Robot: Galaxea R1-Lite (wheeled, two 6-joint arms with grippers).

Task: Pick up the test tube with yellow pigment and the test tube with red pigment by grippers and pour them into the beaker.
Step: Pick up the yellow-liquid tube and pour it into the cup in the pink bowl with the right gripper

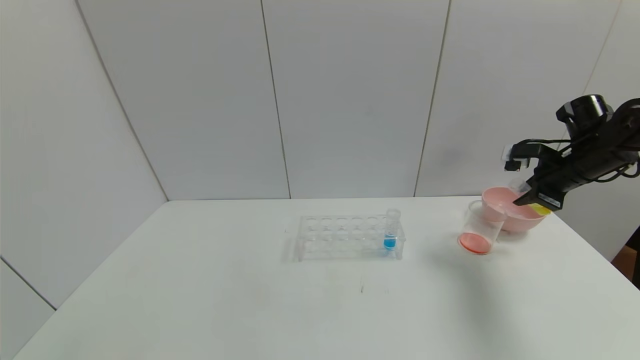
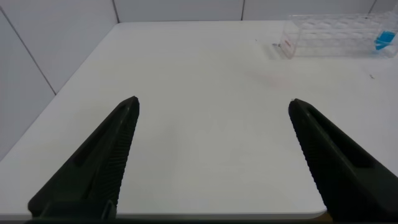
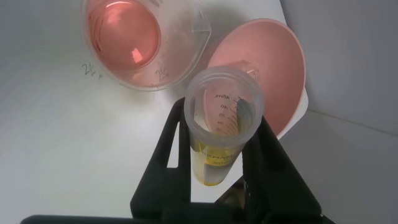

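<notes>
Small clear tube of yellow liquid [image 3: 219,127], clenched in right gripper [image 3: 217,163], tilted above pink bowl [image 1: 517,217], right of clear beaker [image 1: 479,229] holding red liquid. Left gripper [image 2: 211,155] released, idle near left. Risk: yellow spilling into bowl, missing beaker

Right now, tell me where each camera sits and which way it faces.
Head view: from the robot's head, forward and down onto the table; shows the right gripper holding the test tube with yellow pigment over the pink bowl, beside the beaker.
Left wrist view: low over the table, facing the rack; shows the left gripper, jaws wide apart.
Right wrist view: looking down the held tube's mouth at beaker and bowl.
Shared: head and left wrist both see the rack with the blue tube.
</notes>
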